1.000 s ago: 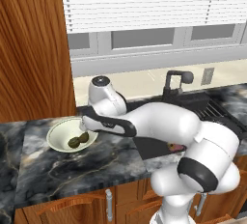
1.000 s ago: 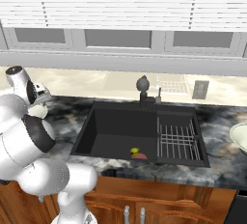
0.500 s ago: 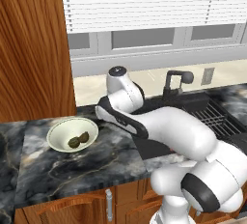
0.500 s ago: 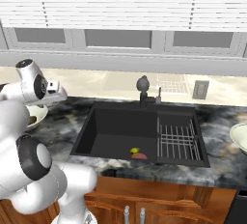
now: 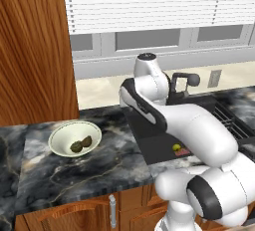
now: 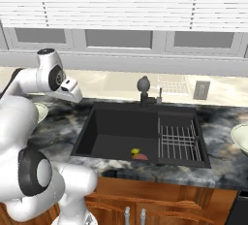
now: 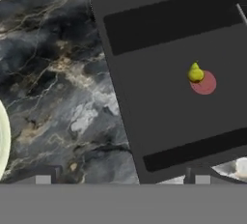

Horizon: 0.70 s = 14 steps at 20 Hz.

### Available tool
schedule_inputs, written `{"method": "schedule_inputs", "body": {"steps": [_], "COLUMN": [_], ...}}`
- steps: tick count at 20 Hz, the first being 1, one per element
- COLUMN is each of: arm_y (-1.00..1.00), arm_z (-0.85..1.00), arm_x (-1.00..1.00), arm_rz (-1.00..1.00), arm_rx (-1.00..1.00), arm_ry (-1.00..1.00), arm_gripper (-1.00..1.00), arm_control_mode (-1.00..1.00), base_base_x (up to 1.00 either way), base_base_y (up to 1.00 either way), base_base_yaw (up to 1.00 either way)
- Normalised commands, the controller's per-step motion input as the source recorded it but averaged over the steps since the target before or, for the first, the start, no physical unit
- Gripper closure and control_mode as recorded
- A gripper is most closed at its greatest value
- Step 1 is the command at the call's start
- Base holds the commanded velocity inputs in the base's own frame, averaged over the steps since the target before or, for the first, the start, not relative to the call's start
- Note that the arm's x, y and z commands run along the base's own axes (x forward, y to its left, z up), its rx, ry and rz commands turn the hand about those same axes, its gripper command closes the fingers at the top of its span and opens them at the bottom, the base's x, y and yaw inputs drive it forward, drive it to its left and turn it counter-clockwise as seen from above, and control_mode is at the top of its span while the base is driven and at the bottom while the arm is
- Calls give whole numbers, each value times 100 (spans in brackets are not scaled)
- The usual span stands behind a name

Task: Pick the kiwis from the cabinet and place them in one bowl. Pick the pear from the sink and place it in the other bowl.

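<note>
Two dark olive-brown kiwis (image 5: 81,144) lie side by side in the off-white bowl (image 5: 59,139) on the marble counter, to the right of the reddish-brown wood cabinet (image 5: 30,51). The yellow-green pear (image 7: 195,73) sits on the floor of the black sink (image 7: 159,49), touching a flat reddish-pink thing (image 7: 206,85). My gripper (image 7: 120,179) hangs over the counter at the sink's left rim, open wide with nothing between its fingertips (image 7: 43,178). From the right, the gripper (image 6: 75,94) points down and to the right, between that bowl and the basin. The other bowl (image 6: 240,136) stands at the far right edge.
A grey wire rack (image 6: 177,141) fills the sink's right part and a black faucet (image 6: 143,86) rises behind the basin. My white arm arches over the counter between the bowl and the sink (image 5: 154,140). Windows with blinds run along the back wall.
The hand has lifted away from the bowl and swung right toward the sink. Both kiwis stay in the bowl.
</note>
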Motion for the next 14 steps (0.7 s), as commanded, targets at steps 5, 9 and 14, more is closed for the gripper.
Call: {"method": "schedule_inputs", "body": {"steps": [5, 9, 14], "arm_y": [-51, -40, -50], "arm_z": [5, -4, -17], "arm_x": [-8, -1, 5], "arm_rz": [-46, -45, -26], "arm_rx": [12, 0, 0], "arm_ry": [5, 2, 0], "arm_gripper": [-100, -100, -100], "arm_control_mode": [-100, -100, -100], "base_base_x": [0, 0, 0], "base_base_y": [0, 0, 0], "base_base_yaw": [0, 0, 0]}}
